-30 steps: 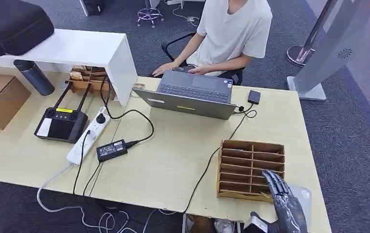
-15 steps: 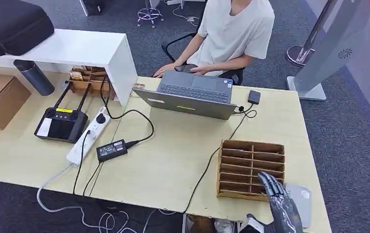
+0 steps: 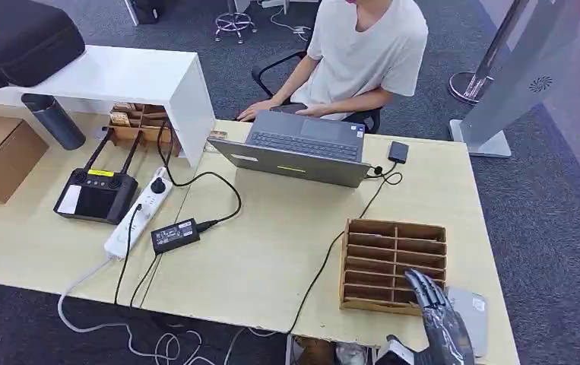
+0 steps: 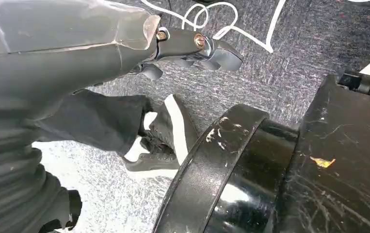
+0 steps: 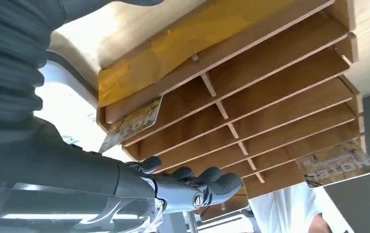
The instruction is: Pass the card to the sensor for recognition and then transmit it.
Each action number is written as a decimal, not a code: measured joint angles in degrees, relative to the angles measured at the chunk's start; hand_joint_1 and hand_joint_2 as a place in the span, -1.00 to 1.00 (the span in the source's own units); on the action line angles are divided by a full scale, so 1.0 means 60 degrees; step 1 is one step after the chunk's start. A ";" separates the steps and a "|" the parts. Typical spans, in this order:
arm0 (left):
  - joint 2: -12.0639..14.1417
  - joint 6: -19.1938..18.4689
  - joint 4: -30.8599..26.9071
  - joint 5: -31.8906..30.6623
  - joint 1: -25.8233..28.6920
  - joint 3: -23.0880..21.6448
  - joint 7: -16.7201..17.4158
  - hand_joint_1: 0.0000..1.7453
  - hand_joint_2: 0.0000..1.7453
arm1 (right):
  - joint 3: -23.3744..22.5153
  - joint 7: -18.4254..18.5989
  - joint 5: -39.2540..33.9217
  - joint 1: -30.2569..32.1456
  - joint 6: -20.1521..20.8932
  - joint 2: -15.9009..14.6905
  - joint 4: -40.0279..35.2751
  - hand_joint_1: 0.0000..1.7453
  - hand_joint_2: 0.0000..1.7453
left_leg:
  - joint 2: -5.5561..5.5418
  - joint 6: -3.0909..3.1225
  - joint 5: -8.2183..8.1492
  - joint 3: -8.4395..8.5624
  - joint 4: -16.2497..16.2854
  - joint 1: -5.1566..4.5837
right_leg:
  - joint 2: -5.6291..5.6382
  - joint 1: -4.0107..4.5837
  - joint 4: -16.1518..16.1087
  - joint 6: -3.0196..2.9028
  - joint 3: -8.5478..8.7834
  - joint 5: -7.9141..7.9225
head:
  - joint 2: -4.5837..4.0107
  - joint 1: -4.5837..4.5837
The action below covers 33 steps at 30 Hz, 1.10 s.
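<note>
One robot hand (image 3: 440,315), fingers extended, over wooden card rack (image 3: 381,258)

I am standing in an office. A long pale wooden desk (image 3: 271,251) is sitting on grey carpet (image 3: 553,220), carrying an open laptop (image 3: 302,148), a power strip (image 3: 138,213) and trailing cables. A person in a white shirt (image 3: 366,53) is sitting opposite me on a swivel chair (image 3: 271,72).
</note>
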 joint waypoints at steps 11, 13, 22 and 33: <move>0.0000 0.0011 0.0000 0.0000 0.0003 -0.0004 0.0000 -1.00 1.00 | -0.0423 0.0226 0.0029 0.0168 -0.0201 -0.0022 0.0044 -1.00 1.00 | 0.0000 0.0000 0.0000 -0.0001 0.0000 0.0000 | 0.0000 0.0000 0.0000 0.0000 -0.0001 0.0000 | 0.0000 0.0000; 0.0000 0.0011 0.0000 0.0000 0.0004 -0.0004 -0.0004 -1.00 1.00 | -0.0473 0.0233 0.0036 0.0185 -0.0204 -0.0044 0.0044 -1.00 1.00 | 0.0000 0.0000 0.0000 0.0000 0.0000 0.0000 | 0.0001 0.0000 0.0000 0.0000 -0.0001 0.0000 | 0.0000 0.0000; 0.0004 0.0015 0.0000 0.0000 0.0006 -0.0004 -0.0007 -1.00 1.00 | -0.0641 0.0255 0.0073 0.0277 -0.0197 -0.0044 0.0040 -1.00 1.00 | 0.0000 0.0000 0.0000 -0.0001 0.0000 0.0000 | 0.0000 0.0000 0.0000 0.0000 -0.0001 0.0000 | 0.0000 0.0000; 0.0011 0.0044 0.0000 0.0000 0.0008 -0.0007 -0.0025 -1.00 1.00 | -0.0663 0.0135 -0.0186 0.0336 -0.0113 -0.0044 0.0040 1.00 1.00 | 0.0001 0.0000 0.0000 -0.0001 0.0000 0.0000 | 0.0001 0.0000 0.0000 0.0000 -0.0001 0.0000 | 0.0000 0.0000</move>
